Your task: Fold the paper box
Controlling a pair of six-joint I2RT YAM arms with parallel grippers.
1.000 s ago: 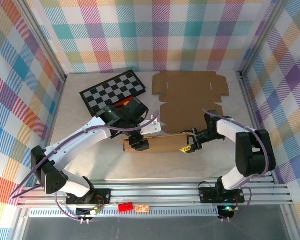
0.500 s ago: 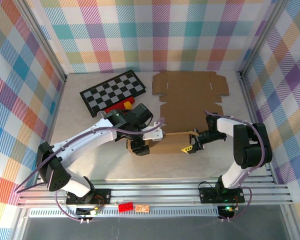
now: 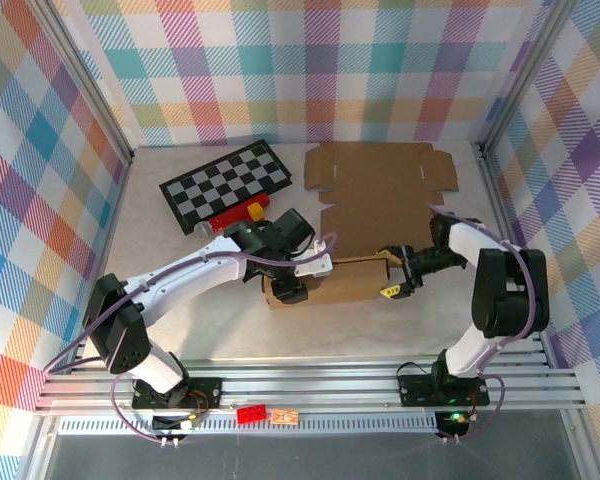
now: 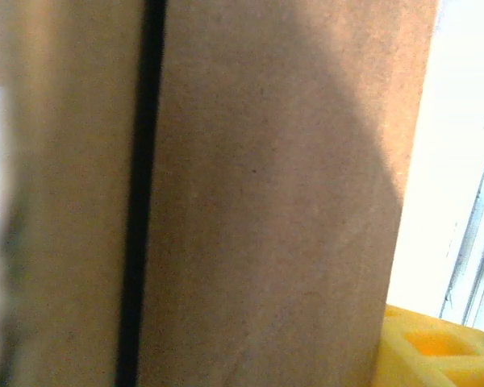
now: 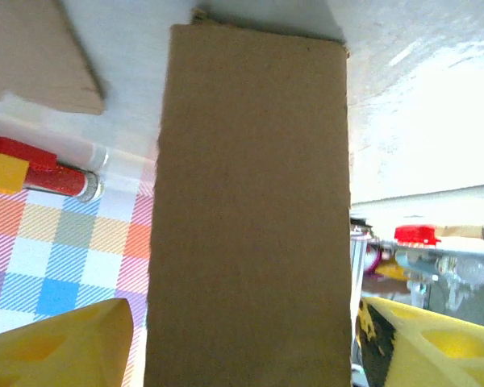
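The brown paper box (image 3: 380, 190) lies flat on the table, and its near flap (image 3: 335, 282) is raised into a long upright strip. My left gripper (image 3: 285, 290) is at the strip's left end. In the left wrist view the cardboard (image 4: 266, 201) sits very close to the camera, with one yellow finger (image 4: 436, 351) at its right; the other finger is hidden. My right gripper (image 3: 393, 283) is at the strip's right end. In the right wrist view the flap (image 5: 250, 201) stands between the yellow fingers (image 5: 60, 347), with a thin gap on each side.
A black-and-white checkerboard (image 3: 225, 185) lies at the back left, with a red and yellow tube (image 3: 235, 215) at its near edge. Aluminium rails (image 3: 310, 385) run along the near table edge. Plaid walls close in the other three sides.
Both grippers and the raised flap have shifted right and slightly farther away. The right jaws have widened around the flap's end. The left arm now reaches further across the table.
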